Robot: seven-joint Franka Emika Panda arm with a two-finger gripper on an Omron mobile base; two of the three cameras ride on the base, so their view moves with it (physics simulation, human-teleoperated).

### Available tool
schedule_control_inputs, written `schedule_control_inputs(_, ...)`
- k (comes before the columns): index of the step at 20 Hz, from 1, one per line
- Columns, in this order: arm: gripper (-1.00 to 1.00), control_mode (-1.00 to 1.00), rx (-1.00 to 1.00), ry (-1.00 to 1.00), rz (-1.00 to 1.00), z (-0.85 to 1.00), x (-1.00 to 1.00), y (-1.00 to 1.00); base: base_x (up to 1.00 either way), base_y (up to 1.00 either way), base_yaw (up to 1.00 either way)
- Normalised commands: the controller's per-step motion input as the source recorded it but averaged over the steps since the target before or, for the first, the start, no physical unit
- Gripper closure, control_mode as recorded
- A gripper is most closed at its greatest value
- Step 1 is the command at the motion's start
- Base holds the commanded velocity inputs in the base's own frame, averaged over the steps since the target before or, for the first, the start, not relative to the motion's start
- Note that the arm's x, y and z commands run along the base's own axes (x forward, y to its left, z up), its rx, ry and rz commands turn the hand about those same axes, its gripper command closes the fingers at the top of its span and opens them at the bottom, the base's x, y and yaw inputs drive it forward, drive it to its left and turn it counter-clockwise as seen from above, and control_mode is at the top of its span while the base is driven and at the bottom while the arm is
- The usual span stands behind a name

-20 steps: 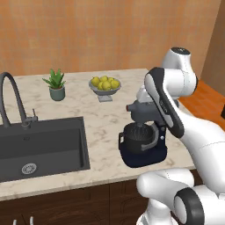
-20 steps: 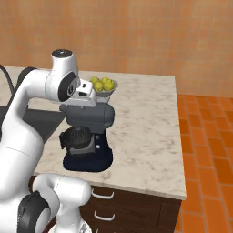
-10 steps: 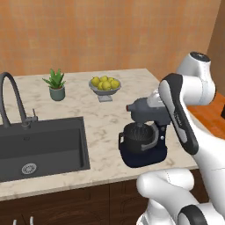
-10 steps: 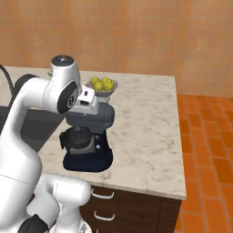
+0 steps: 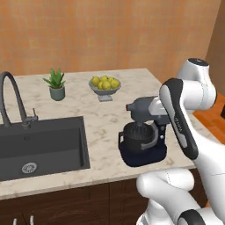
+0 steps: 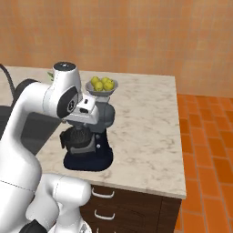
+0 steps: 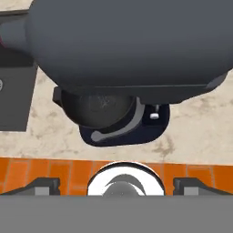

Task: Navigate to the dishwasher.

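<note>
The dishwasher is out of view. My gripper (image 7: 116,185) hangs over a dark grey stand mixer (image 7: 123,50) and looks down on it. The two fingertips (image 7: 43,184) stand far apart at the bottom of the hand view with nothing between them, so the gripper is open. The same mixer (image 5: 143,132) stands near the counter's front edge, with my arm bent over it.
On the marble counter (image 5: 105,114) stand a bowl of lemons (image 5: 104,84) and a small potted plant (image 5: 56,84). A dark sink (image 5: 39,145) with a curved faucet (image 5: 11,94) lies at the left. Brown drawers (image 6: 118,205) sit below, and orange tile floor (image 6: 205,136) is at the right.
My arm's upper links have swung toward the counter's right end over the mixer. The counter and the things on it stay in the same place in both base views.
</note>
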Motion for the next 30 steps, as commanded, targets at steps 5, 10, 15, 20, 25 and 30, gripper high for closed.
schedule_control_inputs(5,-1.0,1.0,0.0,0.0,0.0,0.0,0.0,0.0,-0.94,-0.07,0.0)
schedule_control_inputs(10,-1.0,1.0,0.0,0.0,0.0,0.0,0.0,0.0,-0.58,0.0,0.02)
schedule_control_inputs(15,-1.0,1.0,0.0,0.0,0.0,0.0,0.0,0.0,-0.2,0.55,0.19)
schedule_control_inputs(20,-1.0,1.0,0.0,0.0,0.0,0.0,0.0,0.0,-0.07,1.0,0.2)
schedule_control_inputs(25,-1.0,1.0,0.0,0.0,0.0,0.0,0.0,0.0,-0.01,1.0,0.1)
schedule_control_inputs(30,-1.0,1.0,0.0,0.0,0.0,0.0,0.0,0.0,0.0,1.0,0.04)
